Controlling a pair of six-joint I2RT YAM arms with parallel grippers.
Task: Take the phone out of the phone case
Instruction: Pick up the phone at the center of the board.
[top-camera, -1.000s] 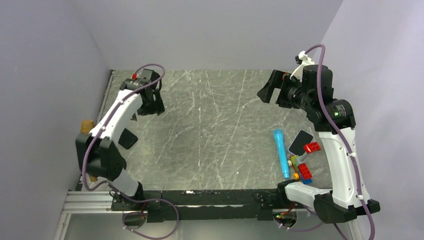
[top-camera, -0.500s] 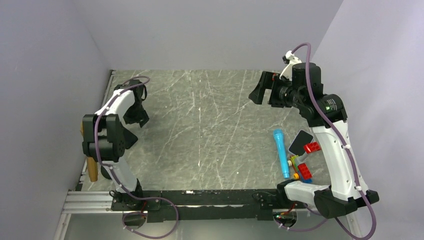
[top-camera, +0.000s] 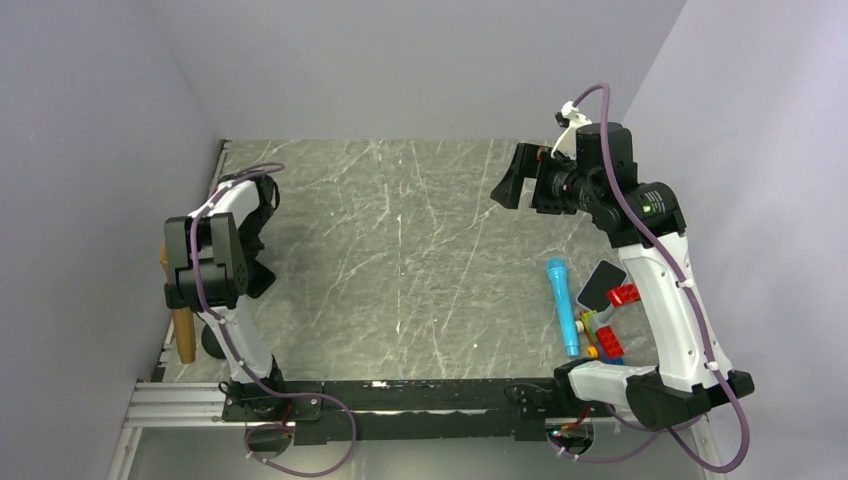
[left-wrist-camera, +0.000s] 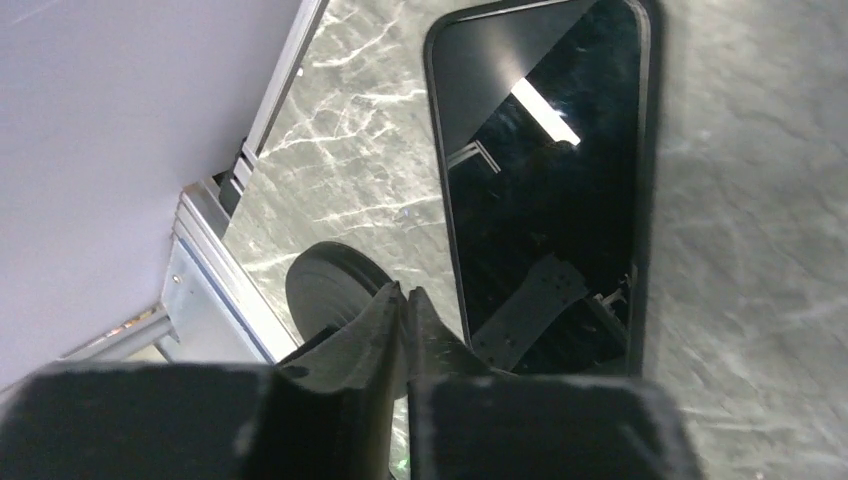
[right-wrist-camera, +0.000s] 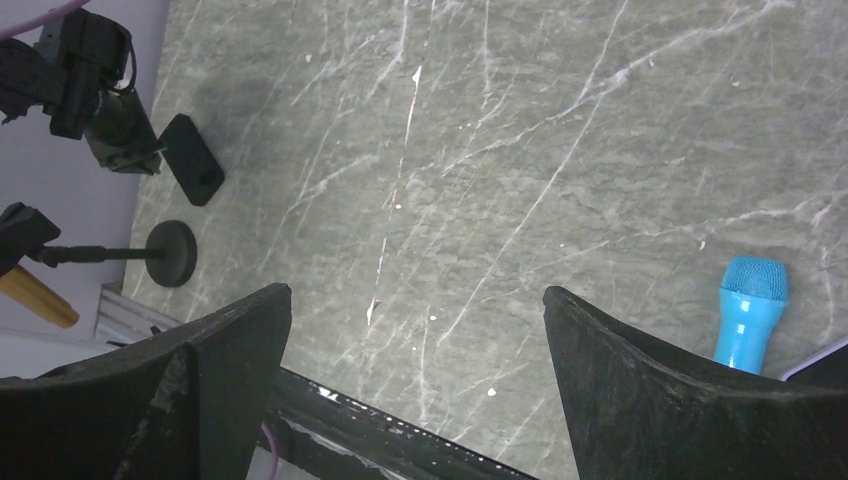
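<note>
The black phone (left-wrist-camera: 545, 180) lies flat, screen up, at the table's left side, with a dark rim round it that looks like the phone case. Most of the phone (top-camera: 262, 279) is hidden under the left arm in the top view. My left gripper (left-wrist-camera: 403, 295) hangs just short of the phone's near end, with its fingers pressed together and nothing between them. It is also seen from afar, the left gripper (right-wrist-camera: 140, 150) beside the phone (right-wrist-camera: 193, 172). My right gripper (top-camera: 505, 188) hovers high over the table's far right, its jaws wide apart and empty.
A round black stand base (left-wrist-camera: 325, 295) sits next to the phone, near the left rail. A wooden handle (top-camera: 183, 335) lies at the left edge. A blue toy microphone (top-camera: 562, 305), coloured bricks (top-camera: 615, 320) and a dark flat slab (top-camera: 601, 283) lie by the right arm.
The left arm has folded back towards the left wall and its gripper has gone from open to shut, holding nothing. The right gripper has drifted a little to the left, still open.
</note>
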